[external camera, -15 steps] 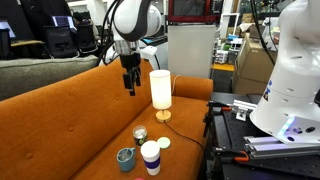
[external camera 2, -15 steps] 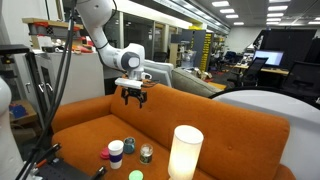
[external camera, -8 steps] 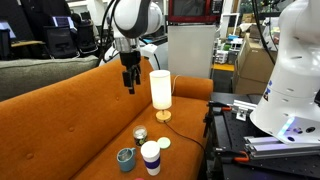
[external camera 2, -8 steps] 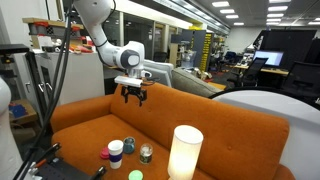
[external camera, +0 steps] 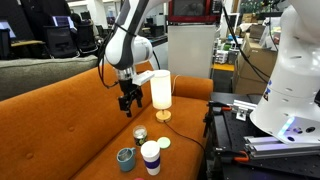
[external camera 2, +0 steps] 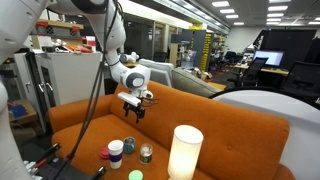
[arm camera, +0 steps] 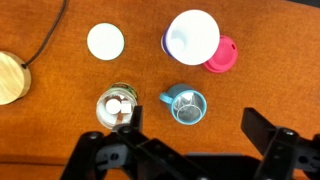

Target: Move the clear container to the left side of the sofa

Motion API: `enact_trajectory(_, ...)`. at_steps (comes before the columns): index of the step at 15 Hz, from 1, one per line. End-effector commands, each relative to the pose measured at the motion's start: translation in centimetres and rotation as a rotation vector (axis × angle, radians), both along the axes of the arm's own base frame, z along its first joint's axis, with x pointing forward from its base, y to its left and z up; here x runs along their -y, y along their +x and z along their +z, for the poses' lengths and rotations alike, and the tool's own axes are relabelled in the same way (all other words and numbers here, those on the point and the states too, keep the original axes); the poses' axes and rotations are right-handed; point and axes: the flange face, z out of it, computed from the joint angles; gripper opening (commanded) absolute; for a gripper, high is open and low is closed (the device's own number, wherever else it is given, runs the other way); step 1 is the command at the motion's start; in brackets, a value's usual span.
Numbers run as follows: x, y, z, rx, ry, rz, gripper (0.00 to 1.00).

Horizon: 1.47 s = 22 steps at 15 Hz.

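The clear container point(external camera: 140, 134) is a small round jar with an open top on the orange sofa point(external camera: 70, 120) seat. It also shows in the other exterior view point(external camera 2: 146, 153) and in the wrist view point(arm camera: 117, 107). My gripper point(external camera: 127, 108) hangs open and empty in the air above the seat, above and behind the jar; it shows in the exterior view too point(external camera 2: 132, 111). In the wrist view its dark fingers point(arm camera: 185, 150) frame the bottom edge, with the jar by the left finger.
A teal cup point(arm camera: 185, 106), a taller white cup point(arm camera: 192, 36), a pink lid point(arm camera: 222, 55) and a white disc point(arm camera: 105, 39) lie near the jar. A lit lamp point(external camera: 160, 92) on a wooden base stands on the seat, its cord trailing.
The arm has come down from near the backrest towards the seat, closer to the jar and cups. The gripper stays open. The objects have not moved.
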Motion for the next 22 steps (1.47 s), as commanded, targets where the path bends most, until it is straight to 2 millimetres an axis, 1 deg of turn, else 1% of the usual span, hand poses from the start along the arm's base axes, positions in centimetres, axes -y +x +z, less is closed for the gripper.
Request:
enact_trajectory(1,-0.4,2.4,-3.3,-0.047,0.072,-0.125,1.0)
enact_trajectory(2,-0.5,1.2,-2.7,-0.02,0.027,-0.063,1.0)
enact_trajectory(3,-0.7,1.7,-3.6,-0.026,0.035,-0.084,1.0)
enact_trajectory(4,-0.7,2.0,-4.1,-0.028,0.038,-0.094,1.0)
enact_trajectory(9,-0.5,2.4,-3.8,-0.031,0.044,-0.103,1.0)
enact_trajectory(11,-0.2,2.9,-5.2,-0.03,0.055,-0.162,1.0)
enact_trajectory(14,0.8,3.5,-9.3,-0.05,0.057,-0.323,1.0)
enact_trajectory(18,1.8,4.2,-14.8,-0.087,0.019,-0.478,1.0)
enact_trajectory(19,2.0,4.5,-15.8,-0.097,0.019,-0.506,1.0)
enact_trajectory(20,2.4,5.0,-16.3,-0.09,0.015,-0.526,1.0)
enact_trajectory(21,1.9,3.8,-16.0,-0.099,0.006,-0.471,1.0)
enact_trajectory(22,2.1,4.3,-16.6,-0.095,0.003,-0.489,1.0)
